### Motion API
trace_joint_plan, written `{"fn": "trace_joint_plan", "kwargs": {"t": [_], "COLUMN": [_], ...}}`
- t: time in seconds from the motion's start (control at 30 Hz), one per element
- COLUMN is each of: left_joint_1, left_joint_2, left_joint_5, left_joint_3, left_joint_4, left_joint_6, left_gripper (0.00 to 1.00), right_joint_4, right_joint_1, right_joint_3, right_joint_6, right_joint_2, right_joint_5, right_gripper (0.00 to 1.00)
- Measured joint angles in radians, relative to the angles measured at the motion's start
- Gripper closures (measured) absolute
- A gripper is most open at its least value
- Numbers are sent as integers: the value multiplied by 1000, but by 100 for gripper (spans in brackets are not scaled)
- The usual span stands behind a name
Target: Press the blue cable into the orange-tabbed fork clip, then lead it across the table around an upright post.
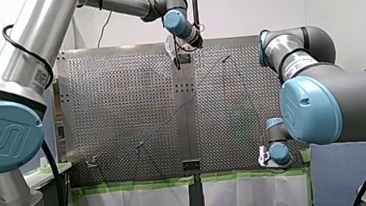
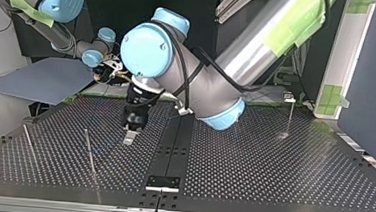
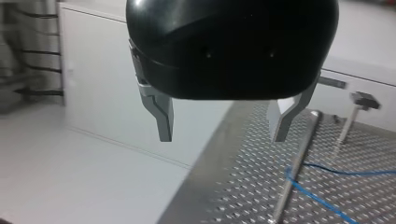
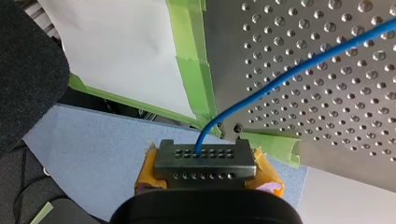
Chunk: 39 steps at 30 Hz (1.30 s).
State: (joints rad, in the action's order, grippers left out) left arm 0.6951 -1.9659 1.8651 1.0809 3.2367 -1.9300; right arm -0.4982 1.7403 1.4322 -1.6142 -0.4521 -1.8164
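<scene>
The thin blue cable (image 4: 299, 70) runs over the perforated table (image 4: 355, 121) into my right gripper (image 4: 204, 158). Its dark fingers with yellow-orange pads (image 4: 145, 173) are shut on the cable's end, just off the table's taped corner. In the front view my right gripper (image 1: 265, 157) sits at the table's near right corner. My left gripper (image 3: 223, 135) hangs open with nothing between its metal fingers (image 3: 163, 122), above the table's far edge (image 1: 178, 60). Ahead of it the cable (image 3: 322, 198) bends around an upright post (image 3: 294, 179). No orange-tabbed clip shows clearly.
Two thin posts (image 2: 28, 144) (image 2: 90, 154) stand at the top view's left. A small grey fixture on a stem (image 2: 289, 99) stands at its far right. Green tape (image 4: 194, 60) lines the table edge. A blue-grey sheet (image 2: 42, 80) lies beside the table.
</scene>
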Motion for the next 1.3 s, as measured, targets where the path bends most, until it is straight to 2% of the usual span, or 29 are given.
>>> {"fn": "trace_joint_plan", "kwargs": {"t": [0.23, 0.37, 0.6, 1.3], "left_joint_1": [-3, -1, 8, 14], "left_joint_2": [67, 107, 179, 384], "left_joint_5": [30, 60, 77, 81], "left_joint_3": [66, 107, 179, 383], "left_joint_4": [-67, -108, -179, -384], "left_joint_6": [-58, -42, -6, -16], "left_gripper": [0, 0, 0, 0], "right_joint_4": [-1, -1, -1, 5], "right_joint_1": [2, 2, 0, 11], "right_joint_3": [0, 0, -1, -1], "right_joint_6": [0, 0, 0, 0], "right_joint_2": [0, 0, 0, -6], "right_joint_5": [-3, -4, -1, 2], "right_gripper": [100, 100, 100, 100]}}
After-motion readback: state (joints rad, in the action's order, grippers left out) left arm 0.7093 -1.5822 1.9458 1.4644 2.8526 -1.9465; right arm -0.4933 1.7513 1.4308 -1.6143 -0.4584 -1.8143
